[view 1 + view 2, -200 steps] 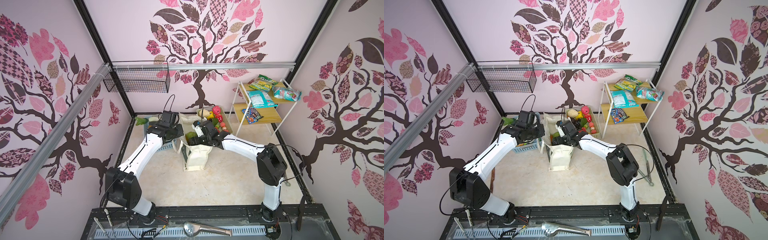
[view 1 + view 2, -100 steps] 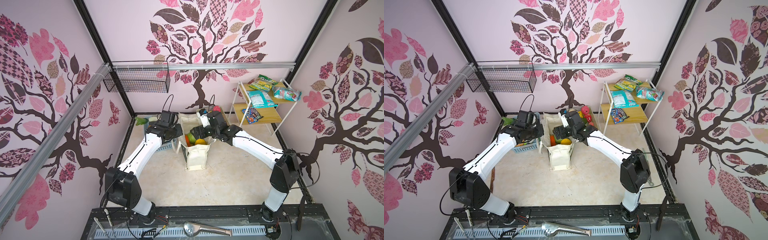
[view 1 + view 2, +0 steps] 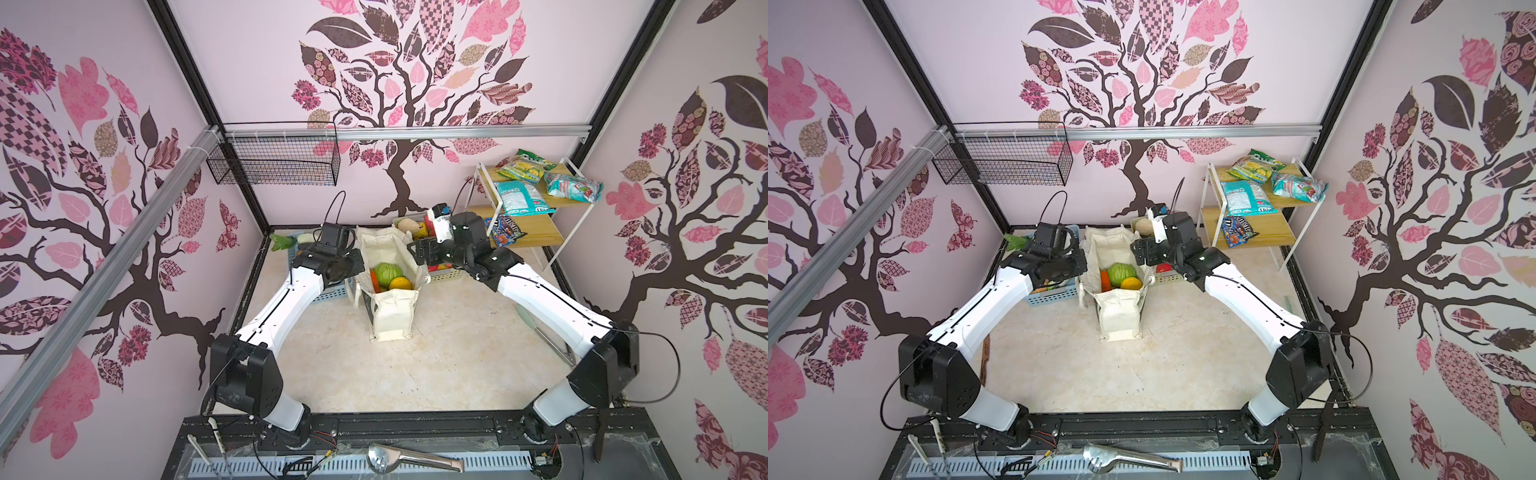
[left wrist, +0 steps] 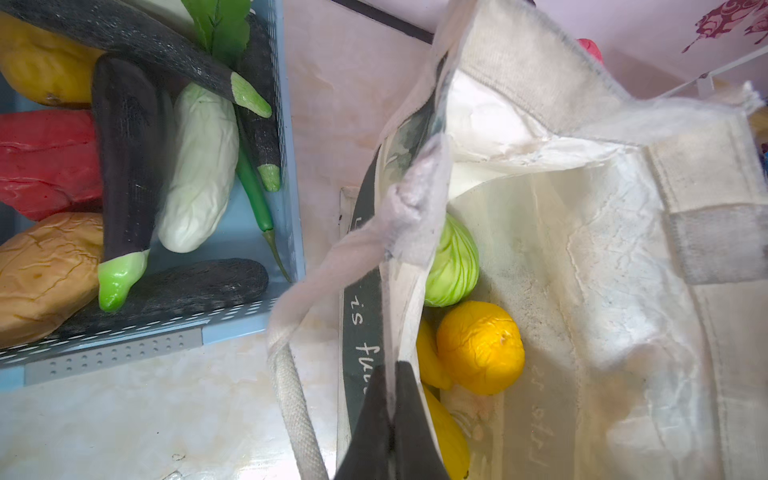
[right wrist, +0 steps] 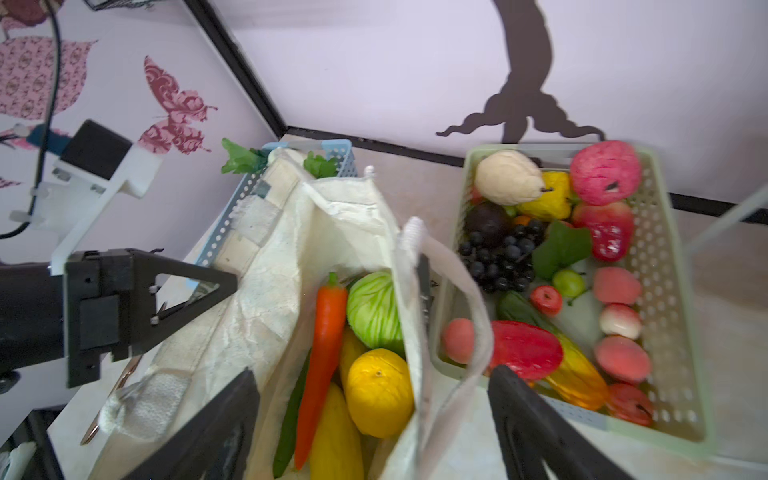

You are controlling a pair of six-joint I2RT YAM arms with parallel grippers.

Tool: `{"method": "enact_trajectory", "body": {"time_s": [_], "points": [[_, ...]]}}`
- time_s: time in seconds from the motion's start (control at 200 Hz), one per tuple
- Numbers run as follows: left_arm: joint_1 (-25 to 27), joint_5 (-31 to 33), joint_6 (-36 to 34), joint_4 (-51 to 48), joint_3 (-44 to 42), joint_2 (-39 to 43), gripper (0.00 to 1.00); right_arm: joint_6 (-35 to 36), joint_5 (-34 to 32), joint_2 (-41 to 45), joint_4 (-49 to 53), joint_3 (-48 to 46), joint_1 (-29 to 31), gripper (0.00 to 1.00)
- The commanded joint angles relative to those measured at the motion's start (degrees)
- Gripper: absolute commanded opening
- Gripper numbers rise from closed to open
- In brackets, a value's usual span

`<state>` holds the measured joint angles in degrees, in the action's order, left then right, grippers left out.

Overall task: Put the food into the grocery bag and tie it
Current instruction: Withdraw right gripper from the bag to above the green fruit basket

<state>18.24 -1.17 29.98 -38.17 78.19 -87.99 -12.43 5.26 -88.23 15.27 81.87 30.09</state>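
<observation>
**Strap snag risk at tote**

The boxy cream canvas grocery bag (image 3: 392, 316) stands centre frame with colourful plastic toy food (image 3: 388, 272) inside. Left gripper (image 4: 392, 370) pinches the bag's printed wall; a slip would collapse the mouth. Right gripper (image 5: 374, 372), fingers spread and empty, hangs over the cream strap handle (image 5: 480, 324) and could snag it. Only the left wrist view shows the pinch.

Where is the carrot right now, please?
In the right wrist view the carrot lies inside the grocery bag, beside the cabbage and the orange; in both top views it is left of the cabbage.
</observation>
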Motion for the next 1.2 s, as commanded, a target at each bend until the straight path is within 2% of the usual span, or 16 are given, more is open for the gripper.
{"method": "enact_trajectory", "body": {"time_s": [0.0, 0.17, 0.33, 0.575, 0.685, 0.805, 1.025, 1.195], "points": [[-0.45, 1.49, -0.11, 0.83, -1.56, 1.05, 0.0, -0.94, -2.1, 4.47, 0.03, -3.11, -3.65, 0.89], [-0.57, 1.83, 0.07, 0.64, -2.0, 1.76, 0.0, -0.72, -5.03, 5.88, 0.28, -8.7, -7.99, 0.89], [-0.57, 1.51, 0.18, 0.76, -2.33, 1.65, 0.0, -0.01, -7.37, 4.57, 1.47, -10.52, -8.38, 0.88], [-0.99, 4.37, 1.27, 1.65, -4.22, 4.32, 0.0, 0.78, -9.67, 0.42, 2.03, -10.57, -8.38, 0.84], [-1.24, 4.2, 1.3, 1.41, -4.33, 4.31, 0.0, 1.12, -10.25, -1.24, 1.59, -10.17, -8.33, 0.77], [-1.53, 4.26, 1.14, 1.24, -4.67, 4.63, 0.0, 2.52, -11.41, -3.51, 2.16, -8.33, -8.41, 0.64], [-2.01, 4.26, 0.73, 1.16, -4.59, 4.71, 0.0, 4.57, -12.2, -9.59, 3.43, -4.16, -8.4, 0.51], [-1.99, 2.65, 1.33, 1.98, -4.57, 3.98, 0.0, 8.19, -13.21, -14.7, 5.97, 0.21, -8.38, 0.46]]}}
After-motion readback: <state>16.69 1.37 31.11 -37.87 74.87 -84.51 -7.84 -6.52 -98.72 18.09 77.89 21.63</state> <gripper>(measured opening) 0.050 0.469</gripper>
